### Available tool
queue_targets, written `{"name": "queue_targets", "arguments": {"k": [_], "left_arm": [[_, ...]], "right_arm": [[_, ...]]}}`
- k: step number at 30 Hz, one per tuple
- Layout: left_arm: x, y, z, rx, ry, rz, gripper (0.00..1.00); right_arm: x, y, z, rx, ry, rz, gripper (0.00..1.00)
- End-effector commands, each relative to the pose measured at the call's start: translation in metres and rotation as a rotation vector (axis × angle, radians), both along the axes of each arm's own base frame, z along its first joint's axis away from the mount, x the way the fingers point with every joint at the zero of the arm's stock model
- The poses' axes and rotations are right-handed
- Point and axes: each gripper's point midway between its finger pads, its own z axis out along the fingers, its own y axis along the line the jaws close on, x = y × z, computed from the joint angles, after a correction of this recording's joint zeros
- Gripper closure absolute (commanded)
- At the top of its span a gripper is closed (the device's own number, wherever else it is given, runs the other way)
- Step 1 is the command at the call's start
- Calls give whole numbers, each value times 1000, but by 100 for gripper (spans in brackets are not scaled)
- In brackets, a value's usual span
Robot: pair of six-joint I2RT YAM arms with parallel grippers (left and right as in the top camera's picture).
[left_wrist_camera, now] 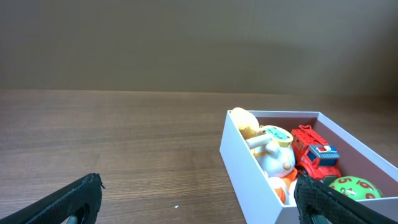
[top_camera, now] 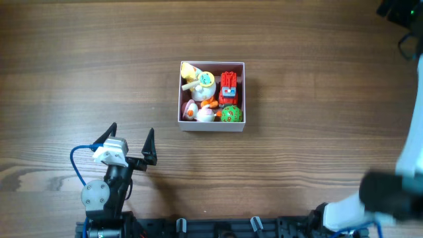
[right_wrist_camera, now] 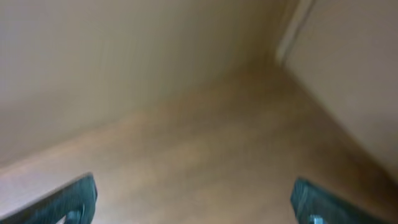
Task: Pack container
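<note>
The container [top_camera: 211, 126], a square white box with a pink inside, sits mid-table. It holds a red truck [top_camera: 228, 86], a green ball [top_camera: 230, 114], a white and yellow toy [top_camera: 200, 82] and an orange-and-white toy [top_camera: 206, 111]. My left gripper [top_camera: 131, 129] stands open and empty near the front left, apart from the box. In the left wrist view the container [left_wrist_camera: 249, 167] lies ahead to the right of the left gripper [left_wrist_camera: 199, 186]. The right gripper [right_wrist_camera: 194, 190] is open over bare wood, in a blurred view.
The right arm [top_camera: 390, 195] shows as a blur at the front right corner. The right gripper is above the back right corner. Wooden tabletop [top_camera: 86, 66] surrounds the box on all sides.
</note>
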Motion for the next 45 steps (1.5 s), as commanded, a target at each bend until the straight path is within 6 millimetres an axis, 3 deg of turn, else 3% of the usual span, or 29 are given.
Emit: {"name": "queue_targets", "arguments": {"k": [1, 7, 12, 15, 22, 32, 45], "left_arm": [[0, 0, -1, -5, -1, 1, 0], [0, 0, -1, -5, -1, 1, 0], [0, 0, -1, -5, -1, 1, 0], [0, 0, -1, -5, -1, 1, 0], [0, 0, -1, -5, -1, 1, 0], [0, 0, -1, -5, -1, 1, 0], [0, 0, -1, -5, -1, 1, 0]], "right_arm": [[-32, 11, -10, 9, -98, -11, 0], [-90, 31, -21, 146, -360, -78, 0], [-126, 58, -24, -2, -459, 51, 0], [-150, 84, -34, -164, -483, 173, 0], [-189, 104, -61, -163, -628, 202, 0], [-220, 115, -81, -192, -806, 235, 0], [-224, 141, -94, -165, -846, 356, 0]]}}
